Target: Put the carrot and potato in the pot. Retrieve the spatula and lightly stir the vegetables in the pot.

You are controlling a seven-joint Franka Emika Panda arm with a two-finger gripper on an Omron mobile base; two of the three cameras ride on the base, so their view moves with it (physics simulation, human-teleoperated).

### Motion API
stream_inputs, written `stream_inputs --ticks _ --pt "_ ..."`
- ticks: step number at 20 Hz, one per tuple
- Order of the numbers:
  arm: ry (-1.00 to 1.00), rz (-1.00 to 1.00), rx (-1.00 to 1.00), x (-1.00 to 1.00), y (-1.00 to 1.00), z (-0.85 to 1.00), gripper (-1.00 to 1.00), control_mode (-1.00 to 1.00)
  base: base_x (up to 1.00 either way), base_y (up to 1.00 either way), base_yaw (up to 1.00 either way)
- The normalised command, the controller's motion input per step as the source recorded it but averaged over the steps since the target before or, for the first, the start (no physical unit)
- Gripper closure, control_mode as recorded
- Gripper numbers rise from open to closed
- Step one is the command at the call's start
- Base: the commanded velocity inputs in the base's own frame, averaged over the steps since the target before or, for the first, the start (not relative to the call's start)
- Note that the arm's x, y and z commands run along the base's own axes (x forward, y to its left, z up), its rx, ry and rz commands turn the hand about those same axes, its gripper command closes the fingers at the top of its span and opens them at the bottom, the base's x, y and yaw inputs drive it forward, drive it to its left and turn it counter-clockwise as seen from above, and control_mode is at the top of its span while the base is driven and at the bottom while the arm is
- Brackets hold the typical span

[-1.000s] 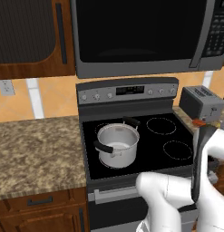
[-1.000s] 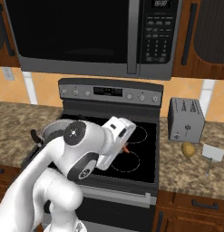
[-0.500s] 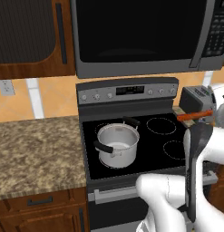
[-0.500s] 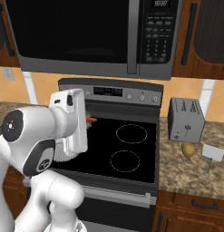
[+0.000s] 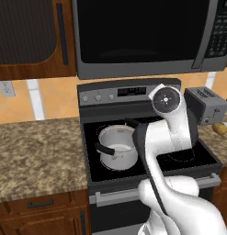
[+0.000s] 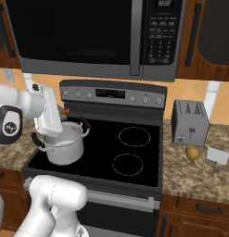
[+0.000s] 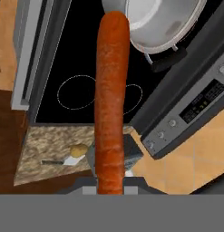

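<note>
Now near the pot [image 6: 65, 146], the hand-held carrot [image 7: 111, 99], formerly rightward.

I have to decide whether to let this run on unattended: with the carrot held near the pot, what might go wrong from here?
1. The gripper holds the long carrot by one end; released before it is over the pot, it may hit the rim and fall onto the stovetop.
2. The hand hangs close beside the pot, so a further swing might knock it or its black handle.
3. The potato lies far across by the toaster, a long reach.
</note>
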Motion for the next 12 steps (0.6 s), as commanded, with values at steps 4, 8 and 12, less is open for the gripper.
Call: stream_inputs --ticks 4,8,12 --pt "0.19 0.0 -0.5 0.94 0.91 -0.82 1.0 -1.0 0.0 0.0 0.0" --pt "0.19 -0.01 -0.51 0.79 0.73 -0.46 1.0 -1.0 0.0 0.0 0.0" --pt "0.16 0.0 -0.46 0.71 0.68 -0.41 1.0 -1.0 0.0 0.0 0.0"
